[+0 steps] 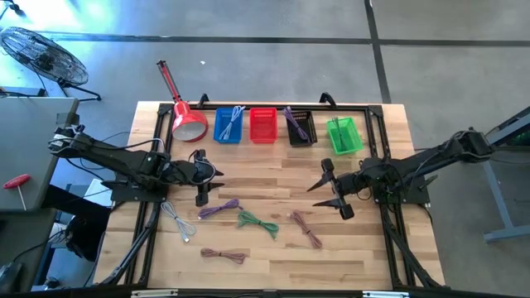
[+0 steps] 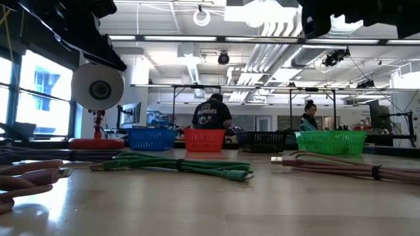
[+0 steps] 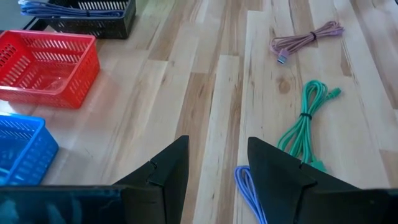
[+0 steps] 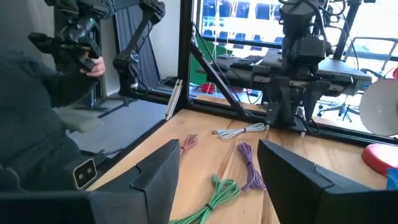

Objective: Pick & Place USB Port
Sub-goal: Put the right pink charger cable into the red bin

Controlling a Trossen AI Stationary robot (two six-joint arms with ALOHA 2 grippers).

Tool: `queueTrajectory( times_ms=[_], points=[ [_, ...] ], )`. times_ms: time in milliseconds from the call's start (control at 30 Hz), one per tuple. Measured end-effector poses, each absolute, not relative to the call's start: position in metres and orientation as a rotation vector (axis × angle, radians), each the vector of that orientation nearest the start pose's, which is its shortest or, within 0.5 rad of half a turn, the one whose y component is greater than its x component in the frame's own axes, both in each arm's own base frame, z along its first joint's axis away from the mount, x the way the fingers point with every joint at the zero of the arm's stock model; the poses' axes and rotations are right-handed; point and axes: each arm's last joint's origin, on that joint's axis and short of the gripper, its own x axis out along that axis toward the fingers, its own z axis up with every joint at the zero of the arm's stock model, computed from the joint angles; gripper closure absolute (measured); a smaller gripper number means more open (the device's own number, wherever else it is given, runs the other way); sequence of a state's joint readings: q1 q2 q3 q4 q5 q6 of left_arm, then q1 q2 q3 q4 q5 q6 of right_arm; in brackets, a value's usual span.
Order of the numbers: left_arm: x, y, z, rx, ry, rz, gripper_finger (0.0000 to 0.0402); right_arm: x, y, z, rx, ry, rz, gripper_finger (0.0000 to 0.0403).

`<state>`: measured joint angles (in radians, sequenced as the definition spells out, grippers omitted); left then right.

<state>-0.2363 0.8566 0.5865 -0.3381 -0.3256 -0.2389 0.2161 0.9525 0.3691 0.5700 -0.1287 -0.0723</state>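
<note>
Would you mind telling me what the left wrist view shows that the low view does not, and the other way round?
Only the left wrist view shows the left pincer, open above the wood, with a purple cable beside its fingers, and another purple cable lying in the black basket.

Only the low view shows the green basket and two people in the room behind the table.

Both show the red basket, the blue basket, the green cable and a pink cable.
</note>
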Motion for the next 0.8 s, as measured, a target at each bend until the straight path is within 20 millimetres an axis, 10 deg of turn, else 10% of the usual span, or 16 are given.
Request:
queueTrajectory(
  times_ms=[800],
  points=[
    [0.1751,-0.0326,0.2416,-0.125,0.555,0.172,0.0243,0.1993,0.0460,0.2322,-0.064,-0.012,0.295,0.0194]
  ],
)
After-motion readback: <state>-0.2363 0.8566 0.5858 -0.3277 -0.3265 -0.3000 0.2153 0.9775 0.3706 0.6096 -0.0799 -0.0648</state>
